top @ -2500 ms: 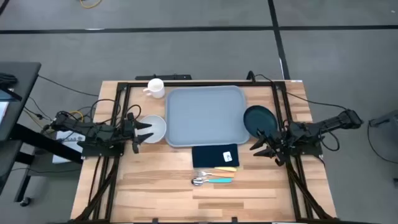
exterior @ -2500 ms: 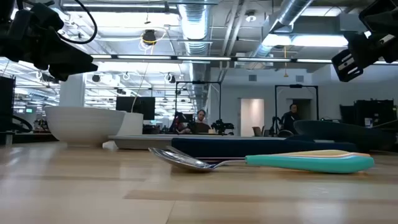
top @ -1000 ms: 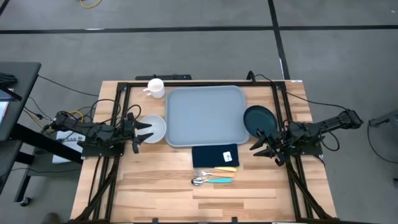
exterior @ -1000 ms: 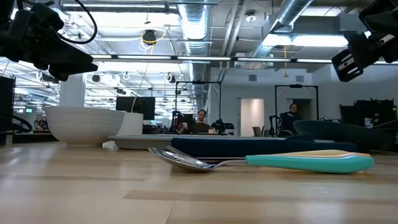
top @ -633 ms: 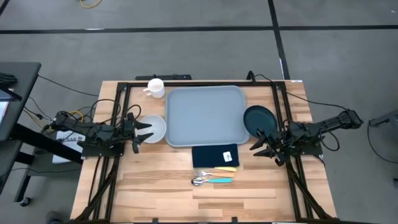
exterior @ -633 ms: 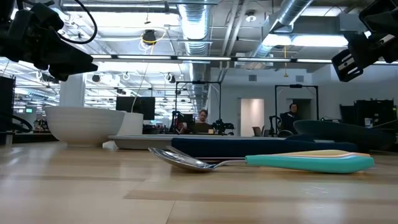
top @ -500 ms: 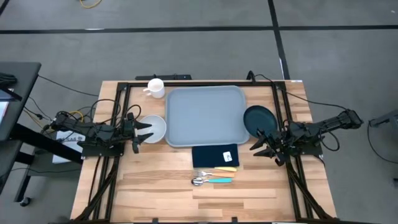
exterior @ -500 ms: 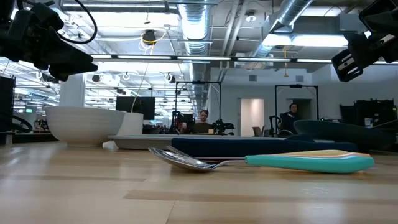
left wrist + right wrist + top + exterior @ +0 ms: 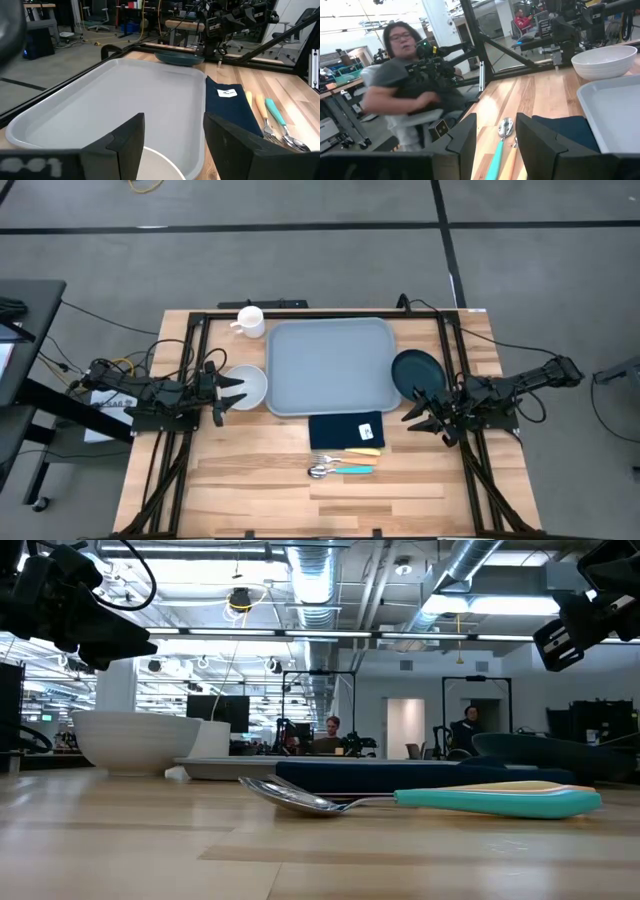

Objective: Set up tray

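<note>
1. Nothing on the table has shifted over the last few moments: both arms hang where they were and every object lies as before. The only change is a person far off in the room, seen in the low view, who has edged slightly to one side.

2. The tray [image 9: 330, 366], a large flat grey-blue rectangle with a raised rim, lies in the middle of the far half of the wooden table [image 9: 250, 480]. It is bare; nothing rests on it.

3. The left gripper [image 9: 228, 391] hovers over the near left edge of the white bowl [image 9: 245, 385], which sits just left of the tray. Its jaws stand apart and hold nothing.

4. The right gripper [image 9: 418, 409] hovers at the near edge of the dark teal plate [image 9: 416, 371], which sits just right of the tray. Its jaws stand apart and hold nothing.

5. A white mug [image 9: 248, 320] stands at the far left corner of the tray, off it. A navy napkin [image 9: 346, 430] lies just near the tray, and near that lie a fork, a spoon [image 9: 340, 471] with a teal handle and a yellow-handled piece.

6. The stillness suggests the setting-up has not begun: every item is off the tray, and each arm seems poised to pick up the dish beneath it.
</note>
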You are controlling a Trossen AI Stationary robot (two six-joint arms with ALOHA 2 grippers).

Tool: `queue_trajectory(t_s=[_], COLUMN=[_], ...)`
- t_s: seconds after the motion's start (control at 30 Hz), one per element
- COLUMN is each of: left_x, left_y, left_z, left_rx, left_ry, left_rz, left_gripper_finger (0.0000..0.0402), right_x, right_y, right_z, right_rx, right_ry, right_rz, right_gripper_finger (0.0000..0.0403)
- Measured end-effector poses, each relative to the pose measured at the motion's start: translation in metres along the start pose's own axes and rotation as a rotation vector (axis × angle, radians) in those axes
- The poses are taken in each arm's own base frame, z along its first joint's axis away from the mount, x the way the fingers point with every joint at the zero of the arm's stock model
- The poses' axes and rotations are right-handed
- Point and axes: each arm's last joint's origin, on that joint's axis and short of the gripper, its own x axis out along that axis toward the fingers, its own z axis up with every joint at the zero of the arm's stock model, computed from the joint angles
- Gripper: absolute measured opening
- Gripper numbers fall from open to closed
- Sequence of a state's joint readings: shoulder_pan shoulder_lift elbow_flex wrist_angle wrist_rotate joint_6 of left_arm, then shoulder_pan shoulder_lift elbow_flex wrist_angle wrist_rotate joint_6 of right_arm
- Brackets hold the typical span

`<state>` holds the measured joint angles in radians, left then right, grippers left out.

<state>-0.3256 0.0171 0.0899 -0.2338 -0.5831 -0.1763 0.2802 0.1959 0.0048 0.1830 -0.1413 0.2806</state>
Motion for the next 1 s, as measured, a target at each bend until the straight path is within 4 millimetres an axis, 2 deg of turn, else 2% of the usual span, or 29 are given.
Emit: queue_trajectory(t_s=[0.63,1.0], left_x=[0.0,0.0], left_y=[0.0,-0.0003], left_z=[0.0,0.0015], left_rx=[0.0,-0.009], left_ry=[0.0,-0.014], left_rz=[0.0,-0.005], left_gripper_finger=[0.0191,0.0191], right_x=[0.0,-0.0004], right_y=[-0.0001,-0.0035], right_z=[0.0001,0.0047], right_rx=[0.0,-0.003], right_ry=[-0.001,-0.079], right_rz=[-0.002,-0.142], right_gripper_finger=[0.0129,0.0129])
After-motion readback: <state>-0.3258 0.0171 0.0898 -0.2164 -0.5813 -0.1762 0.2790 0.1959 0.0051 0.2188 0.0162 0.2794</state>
